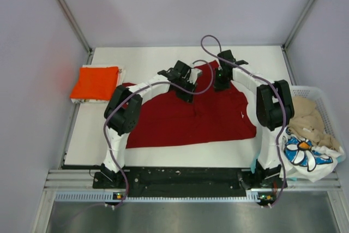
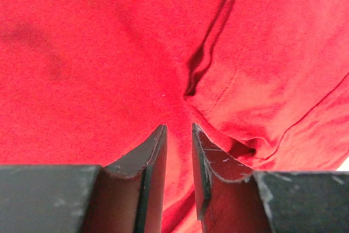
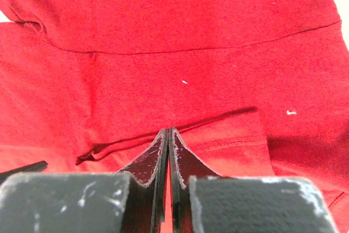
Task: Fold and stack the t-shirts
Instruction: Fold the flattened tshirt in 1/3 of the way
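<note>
A large dark red t-shirt (image 1: 191,118) lies spread across the middle of the table. My left gripper (image 1: 186,92) is down on its upper middle. In the left wrist view the left gripper (image 2: 179,130) has its jaws a narrow gap apart with red cloth (image 2: 109,53) lying beneath them, and a crease runs up from the tips. My right gripper (image 1: 220,82) is over the shirt's far part. In the right wrist view the right gripper (image 3: 168,130) is pressed shut at a folded hem (image 3: 218,129). A bright orange-red t-shirt (image 1: 95,82) lies folded at the far left.
A white lattice basket (image 1: 322,99) stands at the right edge and holds a beige t-shirt (image 1: 308,115) and a white printed t-shirt (image 1: 305,156). Cables loop over both arms. Bare white table (image 1: 158,61) lies behind the shirt.
</note>
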Tool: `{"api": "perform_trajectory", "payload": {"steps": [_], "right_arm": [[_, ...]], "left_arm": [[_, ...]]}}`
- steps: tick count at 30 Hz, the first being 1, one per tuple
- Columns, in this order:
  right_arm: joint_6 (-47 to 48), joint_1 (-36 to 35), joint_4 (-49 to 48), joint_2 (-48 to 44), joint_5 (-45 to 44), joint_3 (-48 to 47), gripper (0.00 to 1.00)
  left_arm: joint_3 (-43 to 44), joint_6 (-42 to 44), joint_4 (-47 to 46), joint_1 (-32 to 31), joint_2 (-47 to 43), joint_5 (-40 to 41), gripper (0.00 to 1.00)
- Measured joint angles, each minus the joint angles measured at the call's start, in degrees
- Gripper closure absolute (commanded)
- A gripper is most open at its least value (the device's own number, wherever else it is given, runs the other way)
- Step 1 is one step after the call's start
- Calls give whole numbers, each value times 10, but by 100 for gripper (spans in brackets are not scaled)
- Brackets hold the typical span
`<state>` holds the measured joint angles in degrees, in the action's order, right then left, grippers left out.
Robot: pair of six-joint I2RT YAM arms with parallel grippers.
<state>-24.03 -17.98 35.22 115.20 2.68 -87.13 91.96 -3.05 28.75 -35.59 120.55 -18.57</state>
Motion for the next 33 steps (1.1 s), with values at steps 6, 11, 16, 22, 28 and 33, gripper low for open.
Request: {"api": "perform_trajectory", "payload": {"steps": [6, 11, 16, 22, 28, 33], "right_arm": [[0, 14, 2, -26, -44, 34, 73], [-4, 22, 26, -178, -125, 182, 19], [-50, 23, 68, -329, -169, 291, 13], [-170, 35, 120, -367, -171, 362, 21], [-286, 59, 162, -366, -200, 414, 24], [-324, 62, 151, -351, -237, 421, 35]], "left_arm": [[3, 35, 20, 15, -5, 22, 63], [-39, 141, 55, 15, -84, 57, 27], [-120, 264, 124, 16, -245, 118, 26], [-303, 384, 205, 88, -406, 160, 33], [-461, 465, 264, 200, -449, 165, 32], [-531, 508, 258, 223, -468, 149, 32]]}}
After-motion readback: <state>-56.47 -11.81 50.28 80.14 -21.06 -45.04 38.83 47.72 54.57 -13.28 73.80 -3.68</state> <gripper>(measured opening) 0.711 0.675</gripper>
